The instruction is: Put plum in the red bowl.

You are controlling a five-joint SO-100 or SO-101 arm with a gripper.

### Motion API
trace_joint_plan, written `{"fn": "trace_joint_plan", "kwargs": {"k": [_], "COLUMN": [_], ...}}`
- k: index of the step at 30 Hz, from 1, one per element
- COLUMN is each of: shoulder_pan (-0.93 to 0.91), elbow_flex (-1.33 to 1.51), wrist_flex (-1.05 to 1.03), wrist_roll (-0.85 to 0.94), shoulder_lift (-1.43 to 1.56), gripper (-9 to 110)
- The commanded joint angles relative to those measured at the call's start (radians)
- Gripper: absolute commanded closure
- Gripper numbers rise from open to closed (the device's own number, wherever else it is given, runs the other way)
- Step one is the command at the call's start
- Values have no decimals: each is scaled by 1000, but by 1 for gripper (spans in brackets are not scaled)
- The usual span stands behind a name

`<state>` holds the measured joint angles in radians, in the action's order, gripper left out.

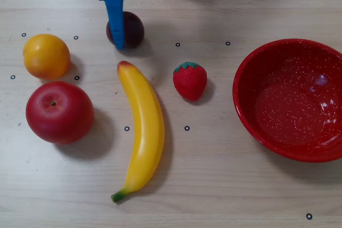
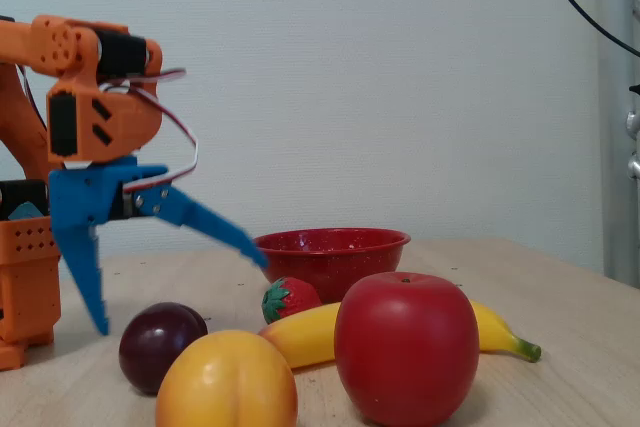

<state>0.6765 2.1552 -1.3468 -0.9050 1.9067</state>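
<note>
Pale wood-grain table with small black dots, plain white wall behind

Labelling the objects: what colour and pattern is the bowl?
Glossy red with fine white speckles; the bowl shows best in the overhead view.

On the worktop I see an orange just above an apple in the overhead view. A banana lies lengthwise beside them, a strawberry to its right.
</note>
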Motion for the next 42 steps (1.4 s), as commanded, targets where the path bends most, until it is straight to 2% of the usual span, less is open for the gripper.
{"fn": "trace_joint_plan", "kwargs": {"k": [1,42], "shoulder_pan": [34,-40], "elbow_flex": [-32,117], "wrist_flex": [32,288], "wrist_roll": [-28,-14], "shoulder_lift": [25,-67], "gripper": [43,42]}}
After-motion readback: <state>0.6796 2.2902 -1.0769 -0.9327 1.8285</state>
